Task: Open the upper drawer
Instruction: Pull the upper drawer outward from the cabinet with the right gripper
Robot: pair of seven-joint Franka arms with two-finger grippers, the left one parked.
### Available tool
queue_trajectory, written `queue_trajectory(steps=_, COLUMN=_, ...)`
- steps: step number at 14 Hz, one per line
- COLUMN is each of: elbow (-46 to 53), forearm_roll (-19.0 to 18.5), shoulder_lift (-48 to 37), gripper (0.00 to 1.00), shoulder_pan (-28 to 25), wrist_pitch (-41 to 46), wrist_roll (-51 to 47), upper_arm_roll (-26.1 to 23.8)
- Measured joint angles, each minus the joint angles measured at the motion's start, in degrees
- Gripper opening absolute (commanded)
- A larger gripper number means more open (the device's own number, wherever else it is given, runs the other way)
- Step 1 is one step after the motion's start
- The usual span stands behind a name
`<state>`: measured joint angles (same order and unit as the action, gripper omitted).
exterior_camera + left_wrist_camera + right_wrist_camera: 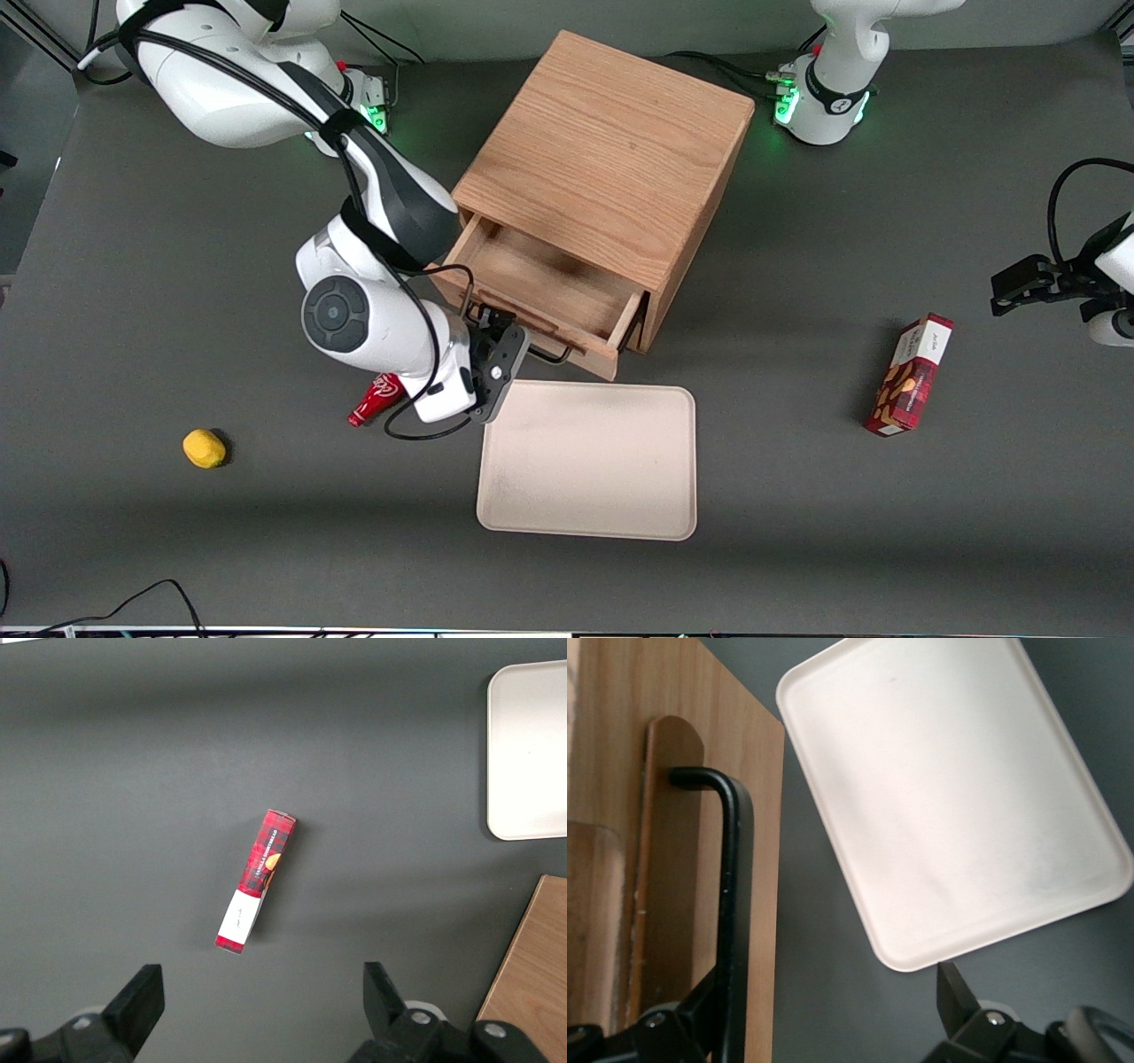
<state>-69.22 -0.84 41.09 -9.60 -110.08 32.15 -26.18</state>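
The dark grey tabletop (133, 266) carries a light oak box-shaped cabinet (611, 151) standing askew at its middle. The light oak upper drawer (540, 283) is pulled partway out of the cabinet toward the front camera, its shallow wooden tray bare inside; the part of it under the cabinet top is hidden, and the working arm covers one corner of it. Any lower drawer is out of sight beneath it.

Just in front of the drawer lies a cream rectangular plastic tray with rounded corners (589, 461), flat on the tabletop and close to the drawer front without clearly touching it.

The black two-finger pincer (496, 354) sits at the drawer's long black wire handle (733, 904). In the right wrist view its fingers are spread, one finger (673, 1028) against the handle bar and the other well apart from it over the tabletop; only their tips show.

A red patterned cardboard box (912, 377) lies toward the parked arm's end. A red bottle (376, 400) lies largely hidden under the working arm's wrist. A small yellow rounded lump (204, 448) rests toward the working arm's end, too small to identify.
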Motion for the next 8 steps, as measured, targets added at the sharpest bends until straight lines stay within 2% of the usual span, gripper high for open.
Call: queue_trajectory(steps=8, elbow=2.66, forearm_roll=0.0, shoulder_lift=1.67, gripper=1.0, shoulder_pan=1.39, wrist_pitch=-4.97, wrist_roll=1.47, upper_arm_roll=3.44)
